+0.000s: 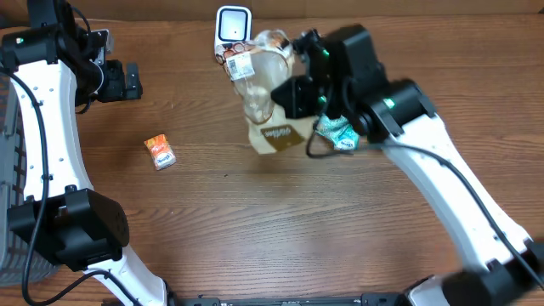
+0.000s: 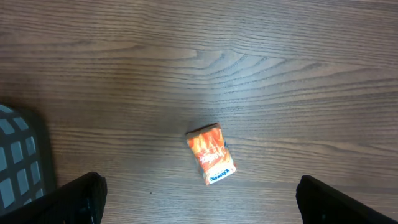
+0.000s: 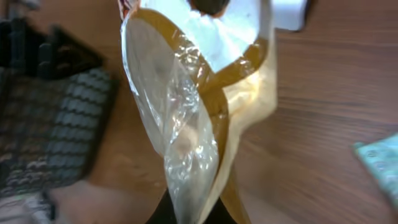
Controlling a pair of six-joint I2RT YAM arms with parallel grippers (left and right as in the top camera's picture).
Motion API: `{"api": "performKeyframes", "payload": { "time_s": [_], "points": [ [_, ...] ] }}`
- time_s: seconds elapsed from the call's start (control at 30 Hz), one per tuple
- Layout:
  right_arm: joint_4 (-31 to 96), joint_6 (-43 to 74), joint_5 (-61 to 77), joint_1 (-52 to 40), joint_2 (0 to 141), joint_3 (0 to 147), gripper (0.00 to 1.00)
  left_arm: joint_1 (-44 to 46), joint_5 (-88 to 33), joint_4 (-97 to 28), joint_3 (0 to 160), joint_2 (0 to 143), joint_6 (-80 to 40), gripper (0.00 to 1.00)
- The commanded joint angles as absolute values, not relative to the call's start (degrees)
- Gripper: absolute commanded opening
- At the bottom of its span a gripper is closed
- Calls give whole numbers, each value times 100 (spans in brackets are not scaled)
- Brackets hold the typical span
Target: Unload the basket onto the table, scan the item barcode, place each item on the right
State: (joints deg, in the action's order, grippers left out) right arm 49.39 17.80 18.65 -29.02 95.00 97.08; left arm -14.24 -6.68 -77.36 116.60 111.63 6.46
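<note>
- Your right tool (image 1: pixel 295 92) is clamped on a clear bag (image 1: pixel 259 85) backed with brown paper; the bag rises straight out from between its fingers.
- The bag's far end carries a label (image 1: pixel 240 61), just beside the white scanner (image 1: pixel 232 23).
- A teal packet (image 1: pixel 338 133) lies under that arm.
- Your left tool (image 1: pixel 133 81) stands with fingers wide apart, holding nothing.
- An orange packet (image 2: pixel 211 154) lies on the bench (image 2: pixel 280 74) ahead of it.

Brown wood-grain table (image 1: pixel 255 221), soft pale glare on its top; grey gridded basket (image 1: pixel 8 127) at left edge
</note>
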Motion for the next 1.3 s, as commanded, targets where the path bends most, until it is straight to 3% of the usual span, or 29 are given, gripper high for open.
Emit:
{"api": "performKeyframes", "payload": {
  "time_s": [0.0, 0.1, 0.27, 0.47, 0.7, 1.27],
  "points": [
    [5035, 1343, 427, -3052, 10232, 10777, 4, -1380, -707, -7732, 11633, 11078, 770, 100],
    [4753, 657, -888, -3208, 10901, 11365, 4, -1380, -707, -7732, 11633, 11078, 770, 99],
    [2923, -760, -2967, -3413, 11738, 11402, 4, -1380, -707, -7732, 11633, 11078, 770, 100],
    [410, -3719, -3472, -3413, 12825, 11399, 4, -1380, -707, -7732, 11633, 11078, 770, 99],
    [-1461, -5859, -3553, -3415, 13708, 11397, 4, -1380, -707, -7732, 11633, 11078, 770, 100],
    [-1472, -6228, -3642, -3531, 14084, 11384, 4, -1380, -709, -7732, 11633, 11078, 770, 100]
  ]
}}
